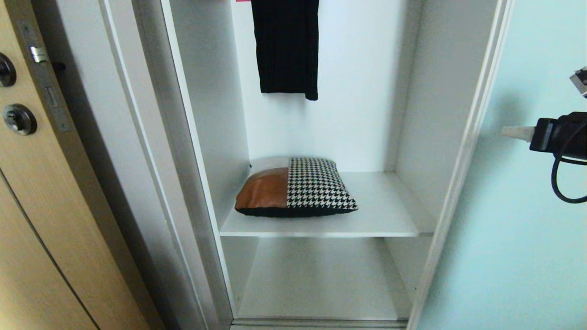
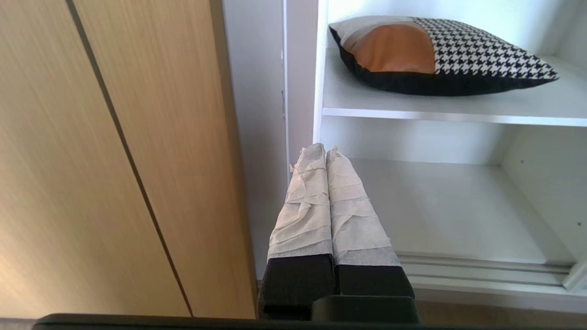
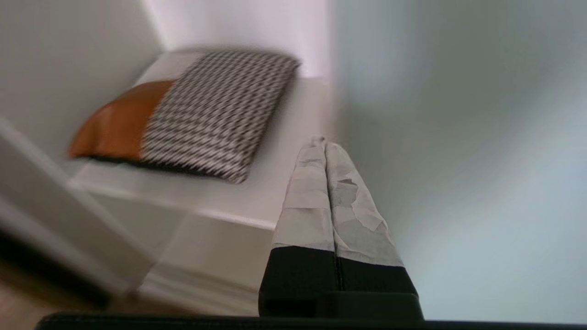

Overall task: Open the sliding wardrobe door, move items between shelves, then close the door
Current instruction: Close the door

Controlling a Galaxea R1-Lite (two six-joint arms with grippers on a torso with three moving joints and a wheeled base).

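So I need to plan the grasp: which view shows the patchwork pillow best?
The head view: the whole patchwork pillow shows sharp from above on the upper shelf. The left wrist view shows it sharp but side-on from a low angle; the right wrist view shows it blurred.

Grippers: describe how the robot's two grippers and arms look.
The left gripper and the right gripper each have two long tapering jaws wrapped in creased pale grey-white tape, on black bases. In the head view the right arm is black, with a looping black cable beneath.

Patchwork pillow (image 1: 296, 187) on upper white shelf (image 1: 390, 215), door (image 1: 518, 229) open.
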